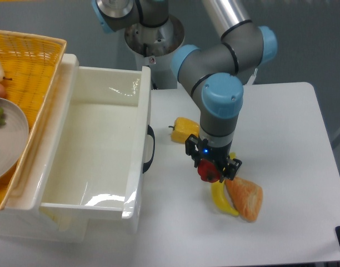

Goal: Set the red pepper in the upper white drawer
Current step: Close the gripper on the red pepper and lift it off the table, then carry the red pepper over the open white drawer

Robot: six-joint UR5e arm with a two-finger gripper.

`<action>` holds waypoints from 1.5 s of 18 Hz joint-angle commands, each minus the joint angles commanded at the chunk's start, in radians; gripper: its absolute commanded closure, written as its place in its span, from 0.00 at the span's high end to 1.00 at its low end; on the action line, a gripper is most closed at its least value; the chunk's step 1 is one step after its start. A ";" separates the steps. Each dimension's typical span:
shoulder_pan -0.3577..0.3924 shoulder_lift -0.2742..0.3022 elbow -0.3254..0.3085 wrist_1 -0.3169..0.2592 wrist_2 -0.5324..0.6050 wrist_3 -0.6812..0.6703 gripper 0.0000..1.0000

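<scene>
- One red pepper sits between the fingers of the tool, to the right of the upper white drawer and outside it; only part of its glossy red skin shows under the tool body.
- The tool appears clamped on the red pepper, pointing straight down over the tabletop; the pepper is held clear of the tabletop.
- One upper white drawer stands pulled open at the left, with deep walls, and one black curved handle on its right-hand front.
- One yellow bell pepper lies on the tabletop right of the drawer's handle, partly behind the arm.
- One banana lies just below the tool, farther right of the drawer.
- One orange-crusted piece of bread lies touching the banana on its far side from the drawer.
- One yellow wicker basket rests along the drawer's left wall, holding one grey plate and some food at the frame edge.
</scene>
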 joint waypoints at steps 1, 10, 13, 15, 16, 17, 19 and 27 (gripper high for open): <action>0.003 0.011 0.000 -0.008 -0.002 -0.003 0.00; 0.026 0.071 0.005 -0.075 -0.092 -0.115 0.00; 0.029 0.087 0.009 -0.080 -0.132 -0.144 0.00; 0.029 0.107 0.009 -0.084 -0.144 -0.156 0.00; 0.031 0.117 0.009 -0.091 -0.156 -0.172 0.00; 0.032 0.121 0.011 -0.091 -0.188 -0.189 0.00; 0.037 0.124 0.009 -0.092 -0.232 -0.212 0.00; 0.049 0.172 -0.005 -0.095 -0.384 -0.275 0.00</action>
